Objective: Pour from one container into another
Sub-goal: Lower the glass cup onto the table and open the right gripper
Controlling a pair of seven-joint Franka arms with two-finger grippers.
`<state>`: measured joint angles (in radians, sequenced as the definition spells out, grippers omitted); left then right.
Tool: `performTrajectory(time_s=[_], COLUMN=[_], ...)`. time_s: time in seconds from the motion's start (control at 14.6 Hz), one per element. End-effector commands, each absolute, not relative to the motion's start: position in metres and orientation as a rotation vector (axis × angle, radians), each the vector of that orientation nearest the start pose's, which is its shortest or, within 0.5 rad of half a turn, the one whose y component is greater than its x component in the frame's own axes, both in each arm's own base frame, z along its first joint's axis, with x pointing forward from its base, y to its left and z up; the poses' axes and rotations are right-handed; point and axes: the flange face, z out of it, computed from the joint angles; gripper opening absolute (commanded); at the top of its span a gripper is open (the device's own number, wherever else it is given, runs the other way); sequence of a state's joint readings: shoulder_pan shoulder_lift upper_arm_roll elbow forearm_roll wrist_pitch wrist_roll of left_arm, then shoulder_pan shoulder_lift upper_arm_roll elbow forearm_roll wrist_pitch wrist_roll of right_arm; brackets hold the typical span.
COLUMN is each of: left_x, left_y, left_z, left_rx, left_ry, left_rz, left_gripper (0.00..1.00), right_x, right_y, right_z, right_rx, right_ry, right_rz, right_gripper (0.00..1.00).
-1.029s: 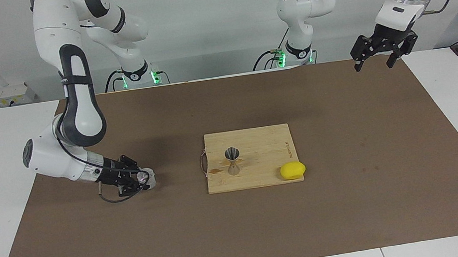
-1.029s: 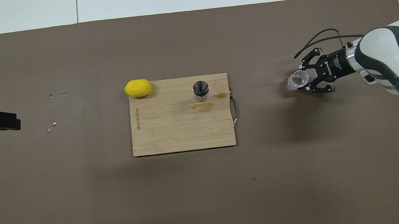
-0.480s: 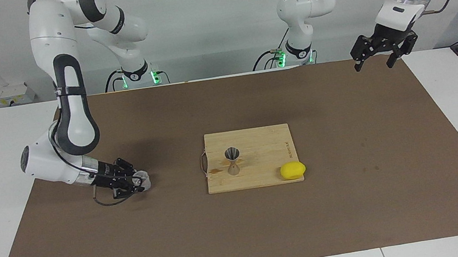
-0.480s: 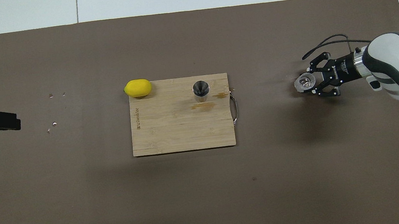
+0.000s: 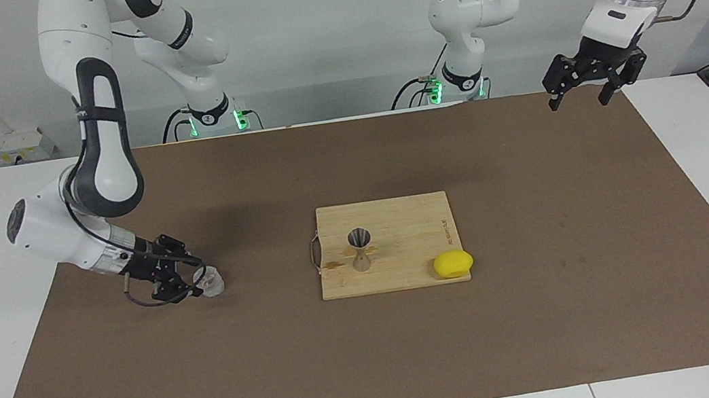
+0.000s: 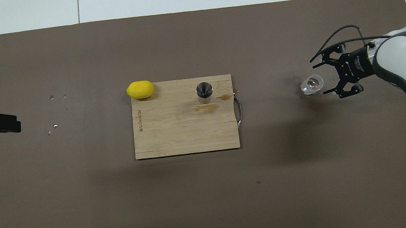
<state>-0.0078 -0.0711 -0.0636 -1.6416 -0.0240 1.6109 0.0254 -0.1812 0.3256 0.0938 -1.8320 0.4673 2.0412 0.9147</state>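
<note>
The small clear glass (image 5: 210, 284) (image 6: 311, 85) stands upright on the brown mat toward the right arm's end of the table. My right gripper (image 5: 196, 279) (image 6: 321, 76) is low beside it and open, its fingers spread apart and off the glass. The steel jigger (image 5: 360, 249) (image 6: 204, 90) stands upright on the wooden cutting board (image 5: 405, 268) (image 6: 182, 132) in the middle of the table. My left gripper (image 5: 577, 95) (image 6: 12, 124) waits open, raised over the mat's edge at the left arm's end.
A yellow lemon (image 5: 453, 263) (image 6: 140, 89) lies at the board's corner toward the left arm's end. A wet stain (image 6: 206, 107) marks the board beside the jigger. Small specks (image 6: 51, 97) lie on the mat toward the left arm's end.
My right gripper carried the glass away from the board, set it on the mat and opened. It has drawn back a little. The left arm has not moved.
</note>
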Motion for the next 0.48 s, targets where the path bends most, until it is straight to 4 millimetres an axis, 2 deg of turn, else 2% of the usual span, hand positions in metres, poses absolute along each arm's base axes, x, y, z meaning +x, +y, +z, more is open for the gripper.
performTrajectory(time_s=[0.0, 0.14, 0.41], left_x=[0.528, 0.528, 0.528], left_y=[-0.040, -0.040, -0.041], left_z=[0.637, 0.637, 0.637], left_rx=[-3.164, -3.164, -3.165], left_ry=[0.145, 0.145, 0.145], left_rz=[-0.055, -0.055, -0.055], left_gripper=[1.00, 1.00, 1.00], right_x=[0.609, 0.603, 0.596], right_y=[-0.006, 0.002, 0.031], right_z=[0.367, 0.373, 0.391], right_rx=[-2.537, -2.704, -2.926], right_ry=[1.300, 0.980, 0.549], right_rz=[0.311, 0.295, 0.240], right_gripper=[0.99, 0.99, 0.99])
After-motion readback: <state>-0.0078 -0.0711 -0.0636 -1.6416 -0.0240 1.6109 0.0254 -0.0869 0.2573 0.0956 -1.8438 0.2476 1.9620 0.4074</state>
